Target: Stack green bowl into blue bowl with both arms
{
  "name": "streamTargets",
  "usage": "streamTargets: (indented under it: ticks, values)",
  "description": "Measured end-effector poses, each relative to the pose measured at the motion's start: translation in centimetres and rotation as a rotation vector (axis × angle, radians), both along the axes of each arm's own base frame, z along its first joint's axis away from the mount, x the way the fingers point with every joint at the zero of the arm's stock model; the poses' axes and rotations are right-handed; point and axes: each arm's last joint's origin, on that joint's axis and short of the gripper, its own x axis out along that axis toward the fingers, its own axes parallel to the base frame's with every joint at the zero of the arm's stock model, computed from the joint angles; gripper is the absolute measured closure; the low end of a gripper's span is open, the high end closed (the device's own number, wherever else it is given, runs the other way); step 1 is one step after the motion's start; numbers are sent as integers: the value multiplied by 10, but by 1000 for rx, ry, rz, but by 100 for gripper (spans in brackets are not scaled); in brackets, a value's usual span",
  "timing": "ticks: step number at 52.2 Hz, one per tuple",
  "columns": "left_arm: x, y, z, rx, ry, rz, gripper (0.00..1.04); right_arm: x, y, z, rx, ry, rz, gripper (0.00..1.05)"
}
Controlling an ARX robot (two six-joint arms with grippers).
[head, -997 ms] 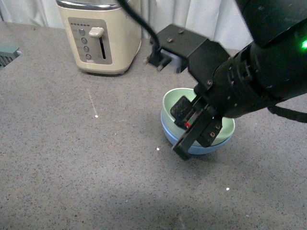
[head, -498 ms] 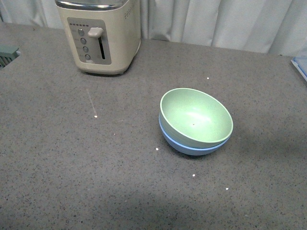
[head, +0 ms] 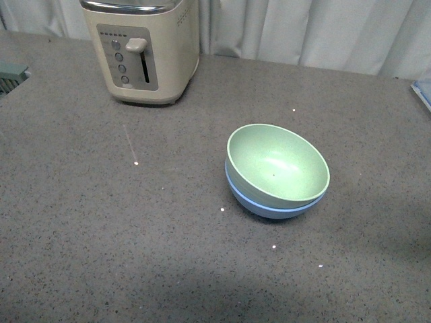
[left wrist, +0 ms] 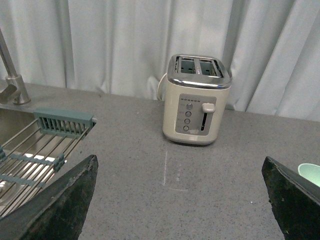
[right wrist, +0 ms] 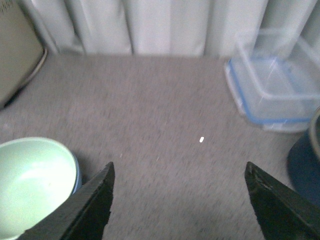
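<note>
Stacking looks done: green bowl [head: 277, 163] sits nested in blue bowl [head: 269, 206], right-front of the toaster [head: 143, 48], slightly tilted. Left gripper [left wrist: 180, 200] and right gripper [right wrist: 178, 210] both spread wide, holding nothing, clear of bowls.

A: Where does the pale mint-green round bowl [head: 277, 165] sit?
B: Nested in the light sky-blue round bowl [head: 269, 206], on the grey speckled countertop [head: 101, 222].
A: And the cream two-slot toaster [head: 142, 50]?
B: Behind them, to the left, before the white curtain [head: 303, 30].
</note>
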Motion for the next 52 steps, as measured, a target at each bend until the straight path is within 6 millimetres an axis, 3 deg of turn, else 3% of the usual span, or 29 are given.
streamTargets:
  ticks: [5, 11, 18, 52]
  values:
    - [0, 0, 0, 0, 1, -1, 6, -13, -2, 14, -35, -264, -6, 55]
    - [0, 0, 0, 0, 1, -2, 6, -27, -2, 4, -49, -230, -3, 81]
    - [0, 0, 0, 0, 1, -2, 6, -36, -2, 6, -50, -240, 0, 103]
    - [0, 0, 0, 0, 1, -2, 6, -70, -2, 13, -53, -265, 1, 104]
